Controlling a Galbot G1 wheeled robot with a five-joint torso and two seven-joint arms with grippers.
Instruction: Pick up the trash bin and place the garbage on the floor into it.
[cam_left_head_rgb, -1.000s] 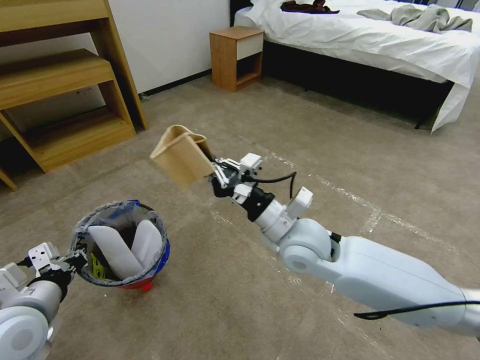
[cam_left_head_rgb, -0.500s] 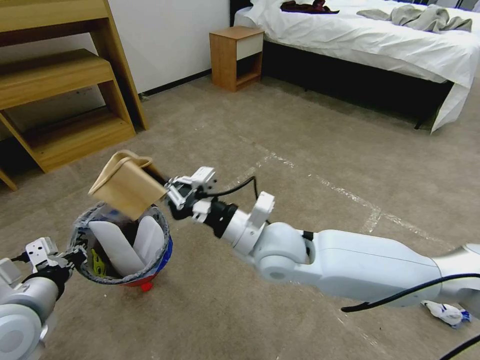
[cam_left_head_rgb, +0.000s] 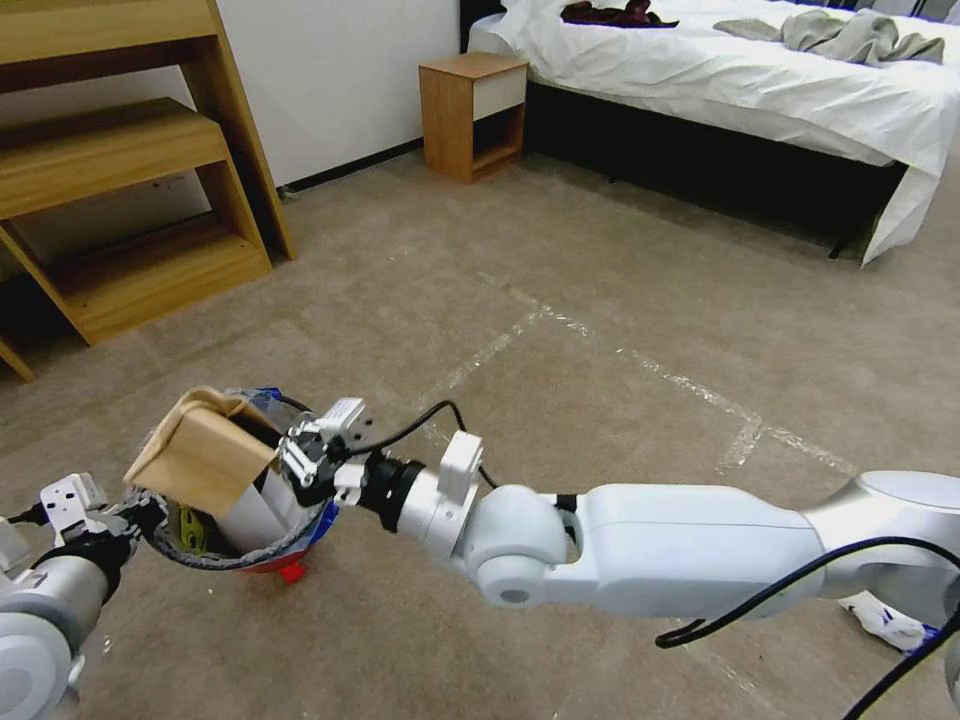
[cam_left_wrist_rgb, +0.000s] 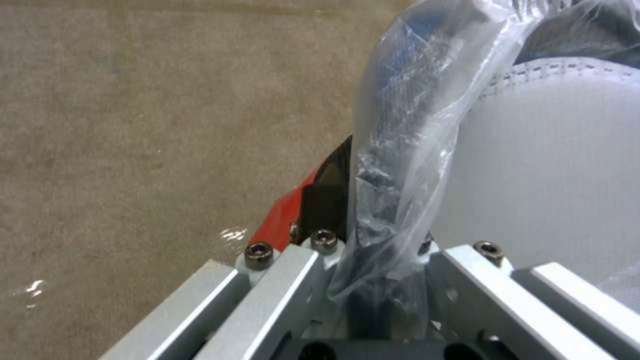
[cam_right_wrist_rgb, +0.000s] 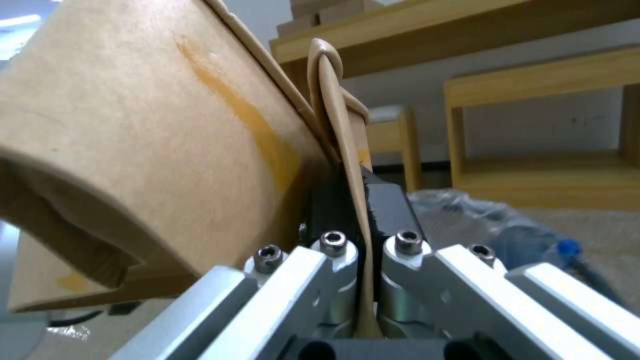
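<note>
Inspecting the head view, we find the right gripper (cam_left_head_rgb: 292, 465) clenched on the edge of the tan paper bag (cam_left_head_rgb: 200, 450), which it holds over the mouth of the trash bin (cam_left_head_rgb: 240, 545), its lower part inside the rim. We note the left gripper (cam_left_head_rgb: 135, 515) clamped on the bin's near rim and plastic liner (cam_left_wrist_rgb: 400, 165), carrying the bin above the carpet (cam_left_head_rgb: 600, 300). White slippers (cam_left_head_rgb: 255, 510) stand upright inside the bin. A crumpled white-and-blue plastic wrapper lies on the floor beside the right arm.
</note>
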